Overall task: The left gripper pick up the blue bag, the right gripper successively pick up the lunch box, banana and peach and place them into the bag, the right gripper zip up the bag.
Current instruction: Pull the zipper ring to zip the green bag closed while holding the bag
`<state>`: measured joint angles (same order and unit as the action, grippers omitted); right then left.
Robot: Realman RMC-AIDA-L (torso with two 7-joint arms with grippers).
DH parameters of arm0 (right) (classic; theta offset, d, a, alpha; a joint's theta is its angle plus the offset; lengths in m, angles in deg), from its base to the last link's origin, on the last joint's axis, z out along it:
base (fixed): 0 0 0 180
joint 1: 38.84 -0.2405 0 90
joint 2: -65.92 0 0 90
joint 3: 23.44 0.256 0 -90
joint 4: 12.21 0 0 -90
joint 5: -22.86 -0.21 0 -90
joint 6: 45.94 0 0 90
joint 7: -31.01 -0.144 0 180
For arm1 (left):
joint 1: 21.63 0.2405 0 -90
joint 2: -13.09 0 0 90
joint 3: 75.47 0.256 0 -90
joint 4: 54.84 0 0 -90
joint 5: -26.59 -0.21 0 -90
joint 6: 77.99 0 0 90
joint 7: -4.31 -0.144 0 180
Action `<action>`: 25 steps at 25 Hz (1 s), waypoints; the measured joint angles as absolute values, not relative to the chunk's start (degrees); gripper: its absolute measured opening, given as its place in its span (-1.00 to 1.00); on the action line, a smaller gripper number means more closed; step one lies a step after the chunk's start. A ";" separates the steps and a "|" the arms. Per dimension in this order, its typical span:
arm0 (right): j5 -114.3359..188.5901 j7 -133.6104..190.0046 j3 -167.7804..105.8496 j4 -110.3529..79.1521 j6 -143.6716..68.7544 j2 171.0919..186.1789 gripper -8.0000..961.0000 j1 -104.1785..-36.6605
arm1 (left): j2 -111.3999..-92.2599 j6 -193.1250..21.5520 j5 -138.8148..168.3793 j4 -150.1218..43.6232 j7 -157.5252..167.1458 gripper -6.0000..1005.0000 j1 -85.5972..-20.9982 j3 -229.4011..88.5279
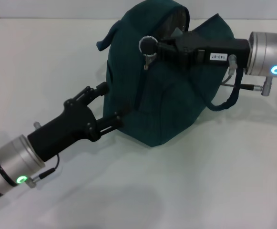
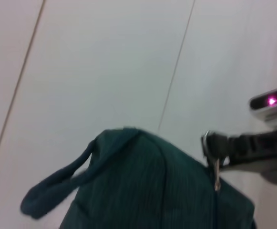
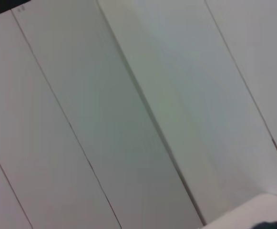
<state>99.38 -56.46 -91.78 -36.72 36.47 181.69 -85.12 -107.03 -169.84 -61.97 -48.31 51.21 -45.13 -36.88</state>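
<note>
The blue bag [image 1: 167,90] stands upright on the white table, its top partly open. From the right, my right gripper [image 1: 148,46] reaches across the bag's top and is shut on the metal zipper pull [image 1: 148,60]. The left wrist view shows the bag [image 2: 143,186] from low down, with that same right gripper [image 2: 224,145] and the zipper pull [image 2: 217,174] hanging under it. Coming from the lower left, my left gripper [image 1: 114,102] has the bag's left side edge between its open fingers. The lunch box, banana and peach are out of view.
A carry handle [image 1: 105,40] sticks out at the bag's upper left and a strap loop [image 1: 224,102] hangs at its right. White table [image 1: 214,181] lies all around. The right wrist view shows only pale wall panels [image 3: 128,119].
</note>
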 joint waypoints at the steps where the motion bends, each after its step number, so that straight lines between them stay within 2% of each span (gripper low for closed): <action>1: 99.32 -56.38 -91.84 -37.08 36.56 181.77 -0.96 -85.15 | -107.13 -169.20 -61.53 -49.21 50.12 0.78 -45.28 -36.91; 16: 98.73 -56.35 -92.55 -37.59 36.86 182.12 -0.96 -86.19 | -107.67 -165.28 -52.20 -66.16 30.66 0.77 -50.63 -37.36; 25: 95.61 -56.32 -96.70 -37.57 36.44 182.07 -0.96 -85.50 | -107.68 -164.81 -52.40 -68.39 28.98 0.76 -51.57 -40.52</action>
<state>95.61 -56.32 -96.70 -37.57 36.44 182.07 -85.50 -107.68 -164.81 -52.40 -68.39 28.98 -51.57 -40.52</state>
